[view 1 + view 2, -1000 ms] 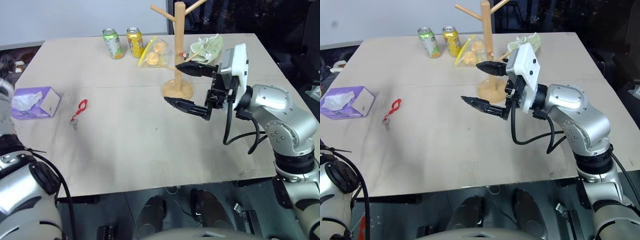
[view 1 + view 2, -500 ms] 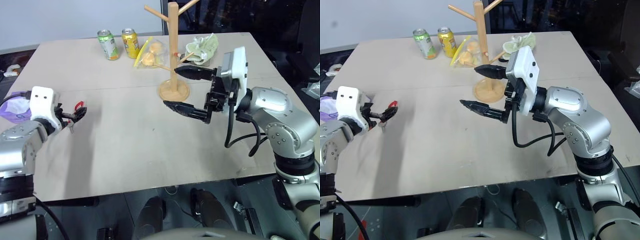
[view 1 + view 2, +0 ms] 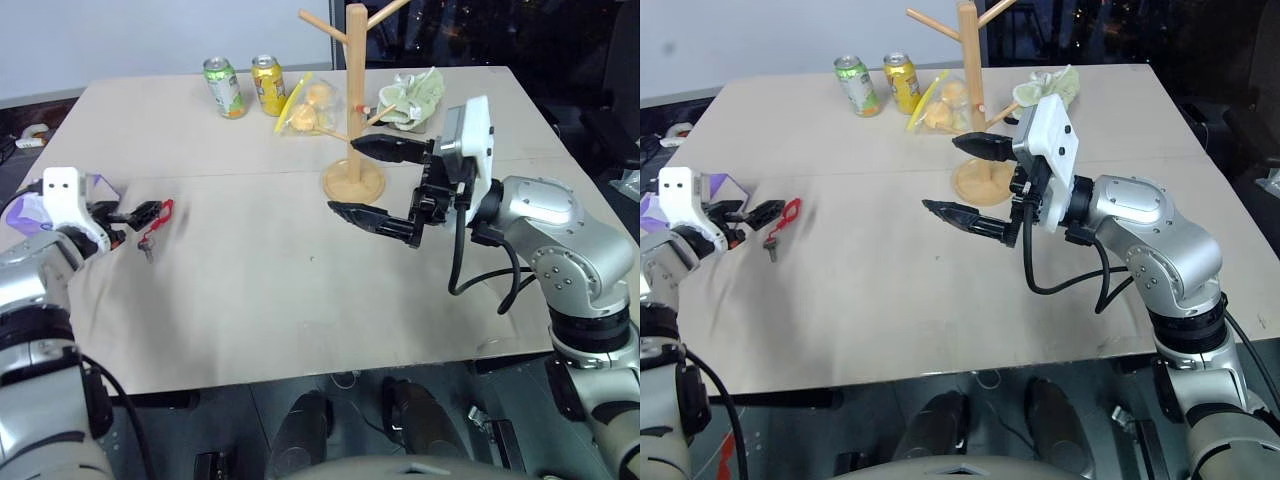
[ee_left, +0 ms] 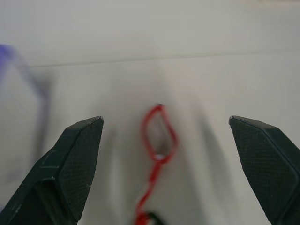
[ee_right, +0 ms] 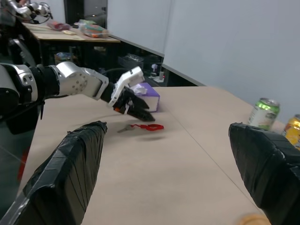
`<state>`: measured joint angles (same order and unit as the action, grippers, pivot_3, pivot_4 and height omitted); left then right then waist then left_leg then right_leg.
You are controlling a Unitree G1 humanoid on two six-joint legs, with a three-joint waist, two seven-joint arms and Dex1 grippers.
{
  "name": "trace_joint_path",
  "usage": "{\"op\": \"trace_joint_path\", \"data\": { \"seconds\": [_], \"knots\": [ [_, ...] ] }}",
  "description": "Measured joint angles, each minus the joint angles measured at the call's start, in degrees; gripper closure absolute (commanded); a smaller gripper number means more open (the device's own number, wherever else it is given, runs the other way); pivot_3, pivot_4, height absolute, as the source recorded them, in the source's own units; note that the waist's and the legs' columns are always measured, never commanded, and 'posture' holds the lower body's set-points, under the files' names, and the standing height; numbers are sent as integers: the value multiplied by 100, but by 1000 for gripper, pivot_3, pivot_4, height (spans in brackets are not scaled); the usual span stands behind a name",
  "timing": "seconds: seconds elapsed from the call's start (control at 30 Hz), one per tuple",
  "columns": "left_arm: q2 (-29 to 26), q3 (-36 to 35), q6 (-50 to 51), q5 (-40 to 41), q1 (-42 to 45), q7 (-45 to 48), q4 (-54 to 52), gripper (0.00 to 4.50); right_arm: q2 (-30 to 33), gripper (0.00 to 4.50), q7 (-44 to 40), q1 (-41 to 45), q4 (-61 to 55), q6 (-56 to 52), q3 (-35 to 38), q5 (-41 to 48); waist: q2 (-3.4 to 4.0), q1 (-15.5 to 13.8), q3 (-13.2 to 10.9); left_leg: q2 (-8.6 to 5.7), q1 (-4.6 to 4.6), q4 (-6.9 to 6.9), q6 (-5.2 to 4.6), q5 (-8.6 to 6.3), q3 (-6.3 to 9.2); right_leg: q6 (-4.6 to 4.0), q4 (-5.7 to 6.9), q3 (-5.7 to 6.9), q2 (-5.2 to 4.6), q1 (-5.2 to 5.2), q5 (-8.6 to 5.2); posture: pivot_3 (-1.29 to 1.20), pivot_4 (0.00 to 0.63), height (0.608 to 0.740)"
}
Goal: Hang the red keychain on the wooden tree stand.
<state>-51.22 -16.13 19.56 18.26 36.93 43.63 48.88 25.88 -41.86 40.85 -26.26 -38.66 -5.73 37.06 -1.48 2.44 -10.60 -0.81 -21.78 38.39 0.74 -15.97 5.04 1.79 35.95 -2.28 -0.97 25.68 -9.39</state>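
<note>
Keychain position: the red keychain (image 3: 156,224) lies flat on the table (image 3: 260,290), on the robot's left side, well apart from the wooden tree stand (image 3: 355,110) at the far middle. A small silvery metal piece trails from the end of the red clip nearer the robot.

Left gripper (image 3: 143,213) sits low over the table just beside the clip, fingers spread wide, nothing between them. In the left wrist view the red loop (image 4: 158,136) lies centred between the 2 black fingertips (image 4: 75,161), so the line-up looks good. Purple tissue box (image 3: 30,207) is close behind that arm.

Right gripper (image 3: 385,180) hangs in the air near the stand's base, also spread wide and empty, pointing across toward the left side.

Handling judgement: clip looks very light, stiff and thin, lying flush with the tabletop. Little height to pinch; fingertips likely must touch the table and close across the loop's narrow width. The rounded loop is the better hold, since the dangling metal piece would swing and slip. Smooth plastic may skate sideways if 1 finger lands first.

Also on the table: 2 soda cans (image 3: 245,86), a bag of yellow items (image 3: 308,106) and a green cloth (image 3: 415,96) at the far edge.
</note>
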Motion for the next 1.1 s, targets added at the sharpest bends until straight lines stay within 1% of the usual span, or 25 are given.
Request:
{"op": "trace_joint_path", "data": {
  "seconds": [0.23,0.47,0.57,0.7,0.77,0.83,0.87,1.1],
  "knots": [
    [17,313,-347,-417,138,181,646,61,83,0,162,0,-98,-139,25,19,0,2,0,3,0,1,0,0,1,1,3,0,2,1,0,0,150,740],
    [-1,317,-530,-637,264,185,1018,61,186,0,254,0,-245,-204,60,66,-1,-12,0,2,0,2,0,0,1,1,4,0,1,0,0,0,150,740],
    [13,307,-543,-635,330,258,1103,754,197,0,262,0,-244,-204,63,66,-1,-11,0,2,0,2,0,0,2,1,5,0,1,0,0,0,150,740],
    [52,308,-619,-638,372,304,1176,2520,197,0,274,0,-244,-204,63,69,-1,-10,1,2,1,3,0,0,1,1,6,0,1,0,0,0,150,740],
    [64,308,-633,-643,383,314,1197,3651,197,0,297,0,-244,-205,63,79,-1,-10,1,2,1,3,0,0,1,1,7,0,1,0,0,0,150,740],
    [64,308,-634,-667,391,312,1209,4390,197,0,312,0,-244,-208,63,96,-1,-10,1,2,1,3,0,0,1,1,7,0,1,0,0,0,150,740],
    [63,307,-634,-675,393,312,1209,4465,197,0,317,0,-244,-208,63,99,-1,-9,0,2,1,3,0,0,1,1,7,0,1,0,0,0,150,740],
    [62,156,-543,-602,226,348,1044,4465,206,0,369,0,-245,-209,66,120,-1,1,1,3,3,3,0,0,0,1,10,-2,1,0,0,0,150,740]
  ]
}}
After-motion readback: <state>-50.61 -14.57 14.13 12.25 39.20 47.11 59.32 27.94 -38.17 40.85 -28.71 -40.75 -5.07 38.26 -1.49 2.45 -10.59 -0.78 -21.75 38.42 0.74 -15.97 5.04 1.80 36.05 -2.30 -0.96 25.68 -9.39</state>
